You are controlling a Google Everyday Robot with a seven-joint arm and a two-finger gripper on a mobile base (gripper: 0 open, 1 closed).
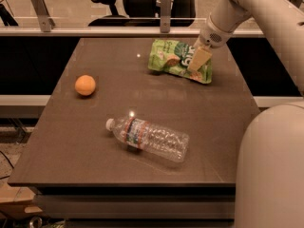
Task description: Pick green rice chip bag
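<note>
Hand [199, 59] sits at the far right of the worktop [156, 103], right over the right half of the green rice chip bag [168, 57], arm coming down from upper right. The hand is closing; cannot tell whether it touches the bag or only hovers just above it.

Bag lies flat near the far edge, long side roughly across the worktop, right end angled a bit toward the camera. Not lifted: it looks fully rested on the surface.

Other items: orange ball [85, 85] at left, well apart from the bag. Clear water bottle [148, 137] lying on its side near the front, also well apart. Neither is in the way of a lift.

Handling guess: a light pouch, thin crinkly film, puffed with air and soft, so it will give and deform under a squeeze. The film looks glossy, so probably slippery, and the contents are brittle. Best hold is likely a pinch across the narrow width near the middle or at a crimped end seam, firm enough to bunch the film but not crush the cakes. Risk: the flat pouch slides away or slips out on the lift.
</note>
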